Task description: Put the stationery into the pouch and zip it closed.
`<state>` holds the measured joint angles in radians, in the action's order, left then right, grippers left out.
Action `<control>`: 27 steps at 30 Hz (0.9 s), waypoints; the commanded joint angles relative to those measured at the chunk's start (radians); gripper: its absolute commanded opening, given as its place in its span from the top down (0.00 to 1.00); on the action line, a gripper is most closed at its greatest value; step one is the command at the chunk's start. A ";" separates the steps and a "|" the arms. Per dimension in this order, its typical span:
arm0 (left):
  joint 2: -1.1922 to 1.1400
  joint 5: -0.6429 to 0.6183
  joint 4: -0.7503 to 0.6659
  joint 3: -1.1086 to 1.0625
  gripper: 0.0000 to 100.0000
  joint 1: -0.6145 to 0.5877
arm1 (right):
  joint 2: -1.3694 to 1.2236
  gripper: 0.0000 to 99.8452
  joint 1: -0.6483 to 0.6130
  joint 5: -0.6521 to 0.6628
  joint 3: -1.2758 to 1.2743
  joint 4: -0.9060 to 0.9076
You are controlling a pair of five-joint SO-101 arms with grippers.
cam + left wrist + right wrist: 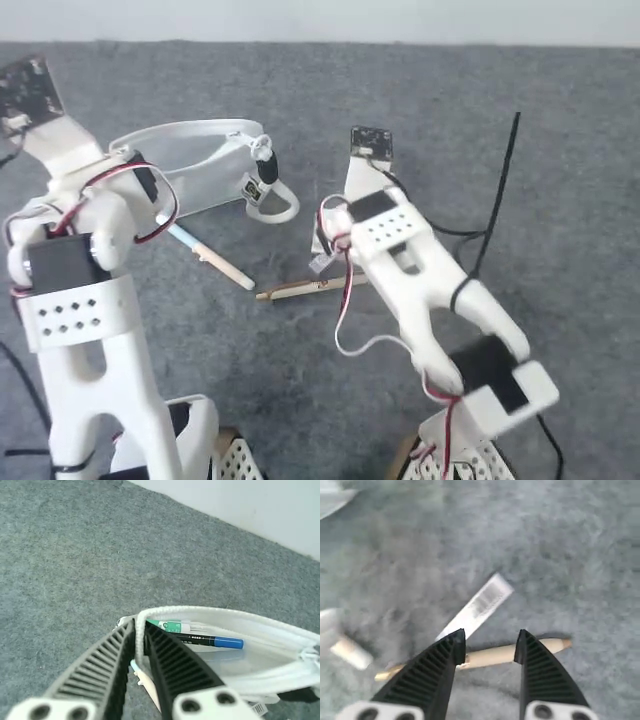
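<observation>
- Status: the task is partly complete, as judged from the present layout.
- Pouch (225,614): it lies on the table (560,120), far and left of centre. Its mouth stands open and the zip is not closed.
- Loaded items: a marker with a blue cap (205,640) and a green-labelled item (172,626) lie inside the pouch.
- Left gripper (139,626): the fingers are almost together and pinch the rim at the left end of the pouch. Judged function: holding the mouth open and steady.
- Outstanding items: two pieces lie on the table near the pouch, between the arms. One is a blue-ended pencil (215,262) just near of the pouch. The other is a wooden pencil (495,656), to its right.
- Right gripper (491,636): the fingers are part open and hold nothing. They stand apart along the length of the wooden pencil, directly above it. Contact with the pencil cannot be confirmed.
- White tag (477,605): it lies on the table just beyond the wooden pencil.
- Remaining work, as judged: grasp the wooden pencil, load it, load the blue-ended pencil, then close the zip.
</observation>
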<state>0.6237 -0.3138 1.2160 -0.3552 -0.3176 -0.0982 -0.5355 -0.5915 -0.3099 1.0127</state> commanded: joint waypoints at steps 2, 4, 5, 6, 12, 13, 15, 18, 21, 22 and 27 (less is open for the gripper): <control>-0.008 -0.011 -0.023 -0.002 0.99 -0.005 | -0.048 0.84 0.018 -0.015 0.118 0.015; -0.008 -0.011 -0.023 -0.002 0.99 -0.003 | -0.079 0.84 0.018 -0.017 0.144 0.010; -0.008 -0.011 -0.023 -0.002 0.99 -0.003 | -0.094 0.84 0.018 -0.017 0.161 0.010; -0.008 -0.011 -0.023 -0.002 0.99 -0.003 | -0.108 0.84 0.018 -0.017 0.178 0.010; -0.008 -0.011 -0.023 -0.005 0.99 0.000 | -0.199 0.84 0.018 -0.017 0.253 0.010; -0.008 -0.011 -0.023 -0.005 0.99 0.000 | -0.216 0.84 0.018 -0.017 0.267 0.010; -0.008 -0.011 -0.023 -0.005 0.99 0.000 | -0.255 0.84 0.018 -0.017 0.295 0.010; -0.008 -0.011 -0.023 -0.005 0.99 0.000 | -0.306 0.85 0.019 -0.014 0.339 0.024; -0.008 -0.011 -0.023 -0.005 0.99 0.000 | -0.348 0.85 0.022 -0.014 0.376 0.067; -0.008 -0.011 -0.023 -0.005 0.99 0.002 | -0.357 0.85 0.024 -0.015 0.388 0.082; -0.008 -0.011 -0.023 -0.005 0.99 0.002 | -0.381 0.86 0.024 -0.015 0.428 0.148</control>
<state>0.6237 -0.3138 1.2160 -0.3552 -0.3176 -0.4956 -0.5309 -0.5992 0.0598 1.1216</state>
